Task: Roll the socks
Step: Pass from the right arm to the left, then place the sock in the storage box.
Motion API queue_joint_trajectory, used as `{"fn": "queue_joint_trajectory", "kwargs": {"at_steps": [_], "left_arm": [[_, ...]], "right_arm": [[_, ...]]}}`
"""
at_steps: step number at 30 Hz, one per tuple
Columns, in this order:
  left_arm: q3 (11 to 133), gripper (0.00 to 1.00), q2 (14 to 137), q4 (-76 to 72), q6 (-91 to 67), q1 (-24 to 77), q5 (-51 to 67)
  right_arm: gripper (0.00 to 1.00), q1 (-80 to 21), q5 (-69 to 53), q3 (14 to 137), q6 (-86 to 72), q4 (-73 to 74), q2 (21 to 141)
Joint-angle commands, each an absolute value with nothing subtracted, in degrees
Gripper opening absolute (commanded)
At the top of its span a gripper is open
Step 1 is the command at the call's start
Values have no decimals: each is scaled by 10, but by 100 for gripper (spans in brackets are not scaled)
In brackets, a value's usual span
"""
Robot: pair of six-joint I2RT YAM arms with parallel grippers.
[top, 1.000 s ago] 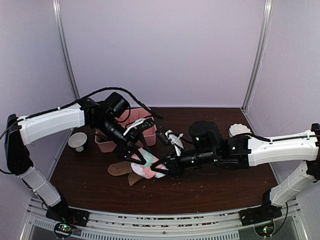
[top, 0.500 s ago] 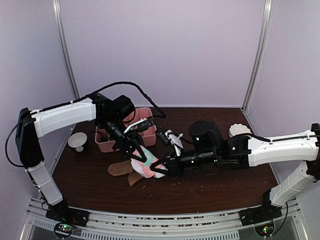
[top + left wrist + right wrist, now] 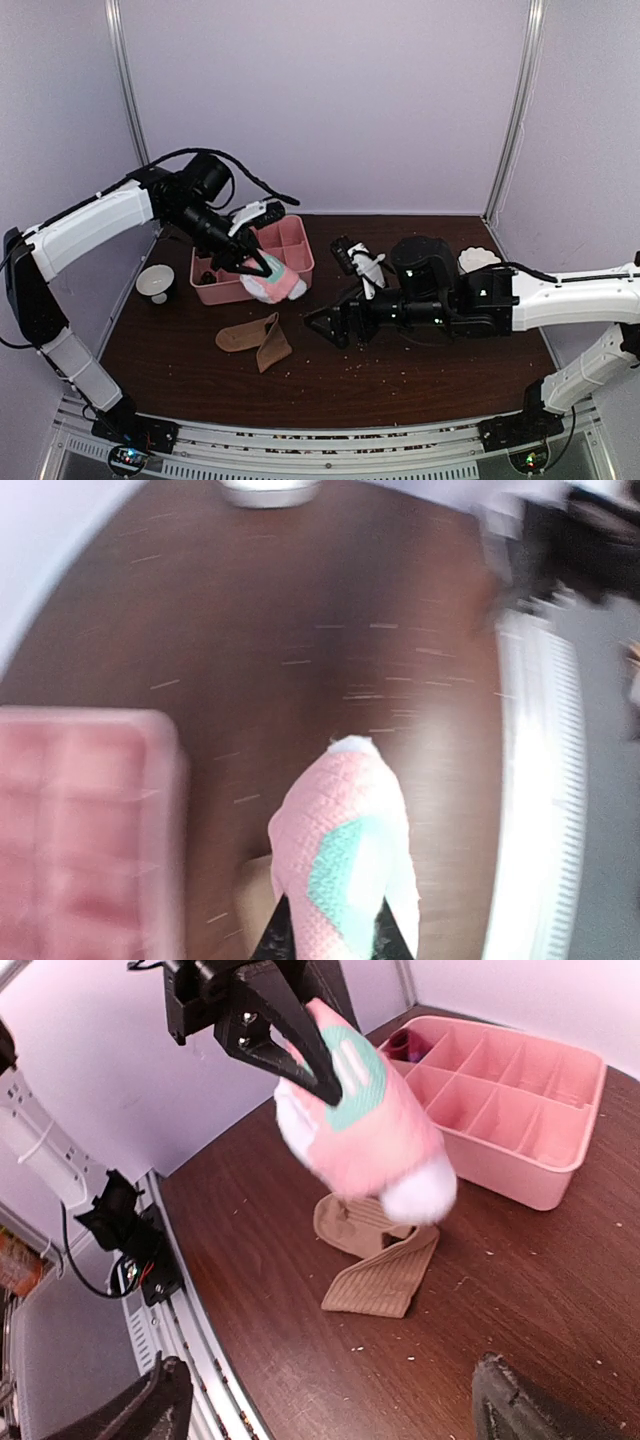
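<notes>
You are pinching the rolled pink socks (image 3: 277, 284) aloft, left pincer (image 3: 262, 268) (right pincer (image 3: 322, 328) spread, empty); likely needing tray (image 3: 296, 232) placement next.

We've got a dark brown wooden table (image 3: 440, 370) across the lower half of the top view. On it, a pink divided tray (image 3: 215, 293) sits upper left, with a small white bowl (image 3: 155, 282) left of it. One tan sock lies folded just below the tray. White scalloped dish (image 3: 478, 260) at right; pale crumbs scattered.
</notes>
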State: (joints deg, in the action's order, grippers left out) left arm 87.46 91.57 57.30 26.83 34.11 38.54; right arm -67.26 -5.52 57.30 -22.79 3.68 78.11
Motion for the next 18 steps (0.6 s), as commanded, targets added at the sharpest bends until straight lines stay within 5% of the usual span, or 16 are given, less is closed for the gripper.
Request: {"fn": "queue_joint_trajectory", "kwargs": {"at_steps": [1, 6, 18], "left_arm": [[897, 0, 903, 454, 161, 250, 179], [920, 0, 930, 417, 95, 185, 94], [1025, 0, 1077, 417, -7, 185, -214]], "right_arm": [[100, -675, 125, 554, -218, 81, 720], [99, -672, 246, 518, -290, 69, 678], [100, -663, 246, 486, -306, 39, 699]]}}
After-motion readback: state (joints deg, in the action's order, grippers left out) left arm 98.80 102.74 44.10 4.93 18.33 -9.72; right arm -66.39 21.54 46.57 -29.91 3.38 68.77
